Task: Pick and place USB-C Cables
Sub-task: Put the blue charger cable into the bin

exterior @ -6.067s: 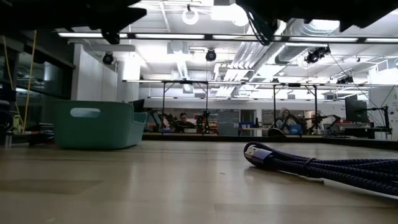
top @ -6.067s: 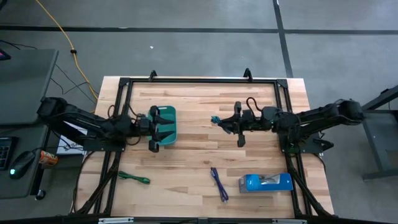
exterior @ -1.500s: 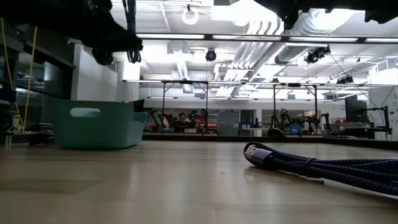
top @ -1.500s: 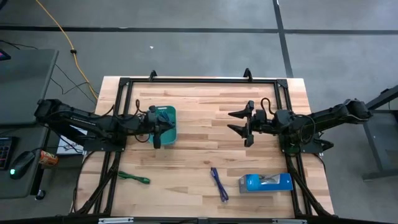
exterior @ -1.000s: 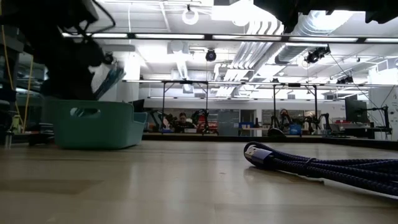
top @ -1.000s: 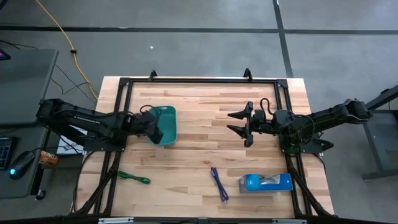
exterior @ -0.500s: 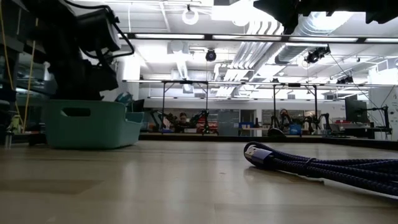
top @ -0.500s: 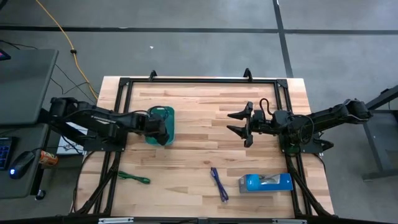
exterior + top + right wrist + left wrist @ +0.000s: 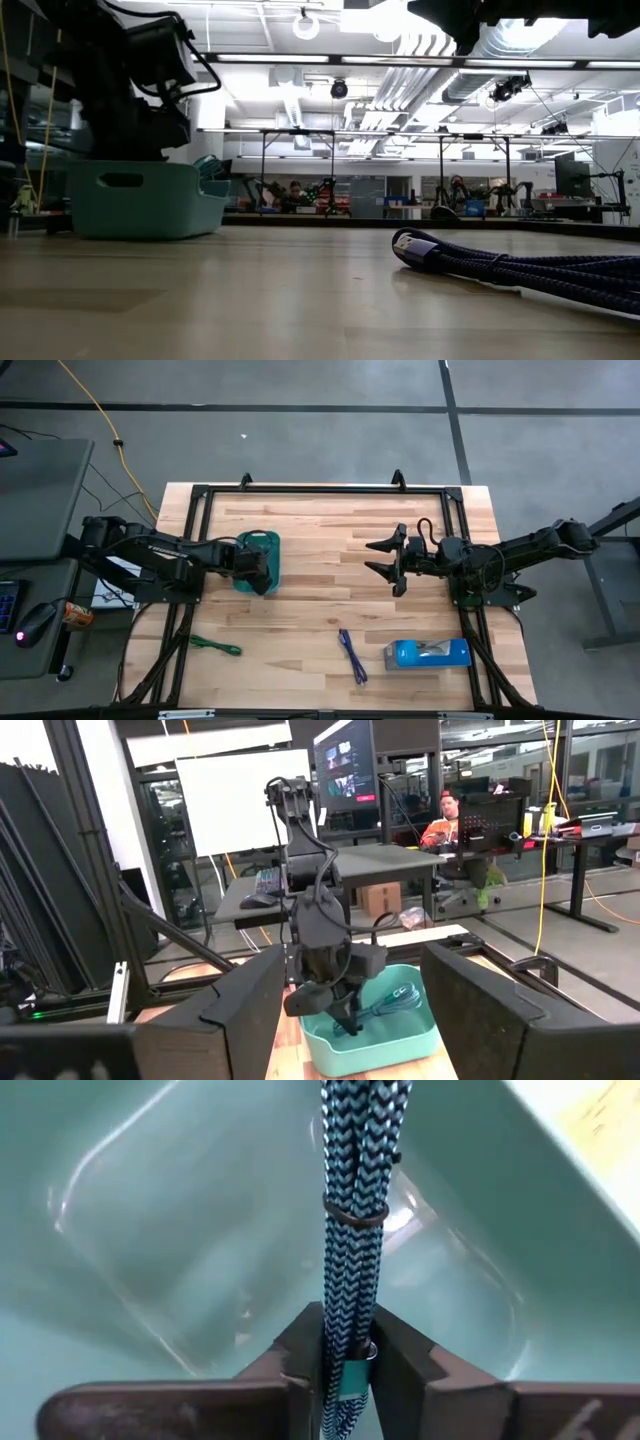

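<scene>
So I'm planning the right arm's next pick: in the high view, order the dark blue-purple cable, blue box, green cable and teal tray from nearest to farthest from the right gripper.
1. Dark blue-purple cable, front of table, centre.
2. Blue box, front right; nearly as close, hard to separate.
3. Teal tray, left of centre, under the left gripper.
4. Green cable, front left.

The right gripper hangs open right of centre.

Teal tray (image 9: 268, 565) walls hem the left hand (image 9: 345, 1370).

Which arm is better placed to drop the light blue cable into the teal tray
Left. The left gripper is down inside the teal tray with the light blue cable between its fingers. The right gripper hangs open over mid-table, holding nothing.
</scene>
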### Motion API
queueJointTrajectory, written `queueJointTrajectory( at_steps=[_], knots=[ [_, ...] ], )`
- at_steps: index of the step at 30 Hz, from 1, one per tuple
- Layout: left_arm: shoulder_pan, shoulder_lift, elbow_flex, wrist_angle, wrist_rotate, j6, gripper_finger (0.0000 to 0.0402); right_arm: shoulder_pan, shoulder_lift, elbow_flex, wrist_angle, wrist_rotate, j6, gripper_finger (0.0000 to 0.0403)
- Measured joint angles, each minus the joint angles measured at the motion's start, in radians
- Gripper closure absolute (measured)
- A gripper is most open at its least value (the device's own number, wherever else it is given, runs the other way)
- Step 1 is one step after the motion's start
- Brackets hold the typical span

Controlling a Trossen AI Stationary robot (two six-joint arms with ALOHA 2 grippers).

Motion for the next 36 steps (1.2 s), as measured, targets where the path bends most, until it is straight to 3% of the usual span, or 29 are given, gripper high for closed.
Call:
queueJointTrajectory(
  at_steps=[19, 24, 36],
  knots=[
    [0.009, -0.003, -0.001, 0.021, -0.054, 0.019, 0.0327, 0.0, 0.0, 0.0, -0.01, 0.0, 0.0, 0.0176],
    [0.011, -0.025, -0.001, 0.018, -0.026, 0.022, 0.0326, 0.0, 0.0, 0.0, -0.014, 0.0, 0.0, 0.0176],
    [0.011, -0.11, -0.001, -0.011, -0.076, 0.043, 0.0325, 0.0, 0.0, 0.0, -0.018, 0.0, 0.0, 0.0176]
  ],
)
